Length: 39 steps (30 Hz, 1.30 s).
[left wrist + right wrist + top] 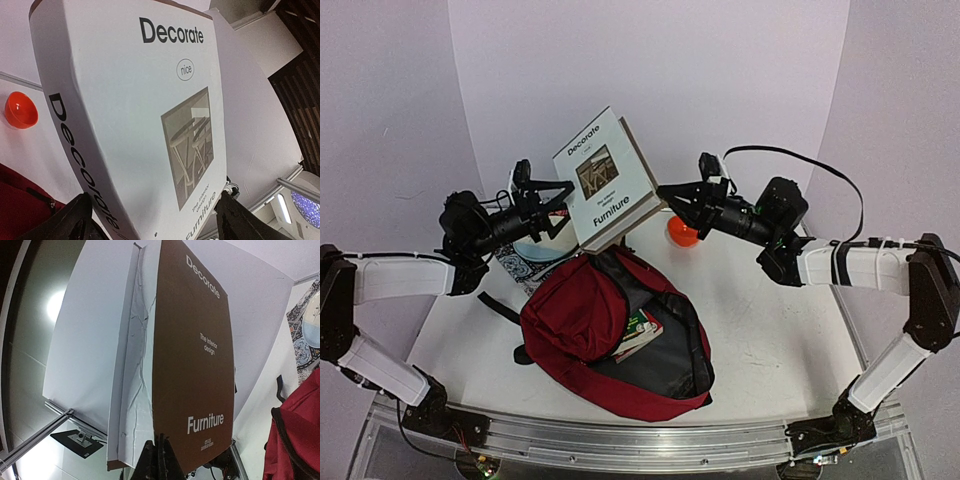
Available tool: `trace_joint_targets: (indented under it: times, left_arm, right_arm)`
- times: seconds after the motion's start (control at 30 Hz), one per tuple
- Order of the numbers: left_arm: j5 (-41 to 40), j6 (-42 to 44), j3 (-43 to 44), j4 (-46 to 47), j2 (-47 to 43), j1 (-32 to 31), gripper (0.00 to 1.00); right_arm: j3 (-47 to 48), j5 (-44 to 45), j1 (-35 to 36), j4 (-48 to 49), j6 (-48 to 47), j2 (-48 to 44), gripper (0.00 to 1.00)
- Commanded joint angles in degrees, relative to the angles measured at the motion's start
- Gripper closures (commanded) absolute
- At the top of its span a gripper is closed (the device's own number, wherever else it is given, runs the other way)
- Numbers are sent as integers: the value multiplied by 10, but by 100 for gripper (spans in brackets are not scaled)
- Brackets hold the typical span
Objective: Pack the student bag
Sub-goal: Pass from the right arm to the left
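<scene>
The student bag (575, 310) is a dark red backpack lying open in the middle of the table, grey lining showing; it also shows in the left wrist view (20, 205) and the right wrist view (300, 420). A white book (605, 175) titled "Decorate Furniture" hangs tilted in the air above the bag's far end. My right gripper (670, 198) is shut on the lower edge of its brown back cover (192, 365), fingers pinched together (161, 455). My left gripper (558, 212) is open, with the book's lower corner (150, 100) between its spread fingers (155, 215).
A smaller book (640, 333) with a green and red cover lies inside the open bag. An orange bowl (682, 232) sits behind the bag, also in the left wrist view (21, 111). A blue-and-white patterned item (525, 258) lies left of the bag, under my left arm.
</scene>
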Motion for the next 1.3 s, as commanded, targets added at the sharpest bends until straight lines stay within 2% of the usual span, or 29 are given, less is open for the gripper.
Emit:
trace_joint_targets:
  times: [0.0,0.33,0.57,0.93,1.07,1.27]
  left_arm:
    - [15,-4,5,16,9,-10,12]
    - [-2,3,-1,-12,29,-2,10]
    - [13,7,9,-11,3,-1,11]
    - [19,-9,10,-5,-60,-1,41]
    - [9,-21,-2,-4,-78,-1,48]
    - [-19,-46,-20,-4,-86,-1,57]
  right_arm:
    - [35,-23,8,195,7,-2,100]
    - [36,-24,8,196,7,-4,100]
    - [30,-20,8,198,10,9,100]
    - [22,-15,7,213,25,51,100]
    - [16,-14,6,215,23,59,100]
    - [11,-10,7,214,8,49,89]
